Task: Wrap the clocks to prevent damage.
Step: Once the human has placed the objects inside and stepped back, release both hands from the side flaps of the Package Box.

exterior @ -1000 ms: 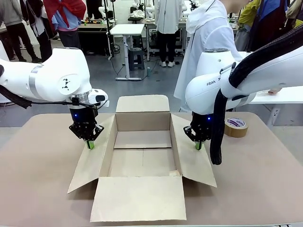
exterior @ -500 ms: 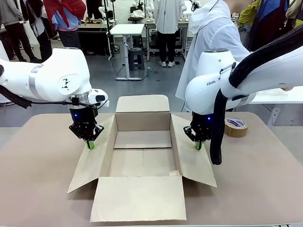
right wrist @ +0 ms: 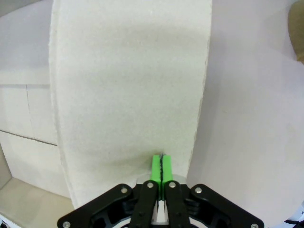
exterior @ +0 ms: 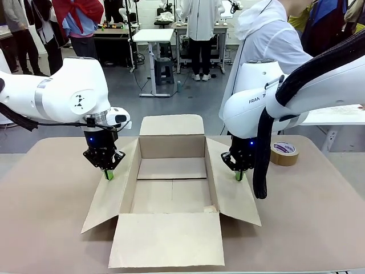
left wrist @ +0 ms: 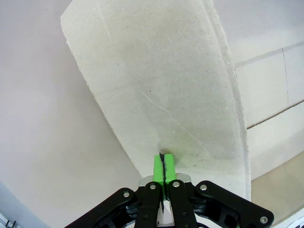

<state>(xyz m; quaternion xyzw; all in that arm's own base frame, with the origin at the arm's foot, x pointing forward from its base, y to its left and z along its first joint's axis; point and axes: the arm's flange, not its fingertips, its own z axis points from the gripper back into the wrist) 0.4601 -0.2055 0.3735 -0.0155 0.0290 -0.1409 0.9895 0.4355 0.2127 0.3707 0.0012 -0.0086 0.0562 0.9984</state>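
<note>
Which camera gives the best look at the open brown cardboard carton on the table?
The front view: the whole open brown cardboard carton shows, all four flaps spread, floor visible. The left wrist view shows one side flap up close beneath the left fingers; the right wrist view shows the opposite flap.

Obscured and cropped items
Beyond the right gripper (exterior: 239, 176), the person (exterior: 268, 40) is masked from the chest down by that arm and cropped at the top edge; to its right, print on the tape roll (exterior: 284, 152) is too small to read.
</note>
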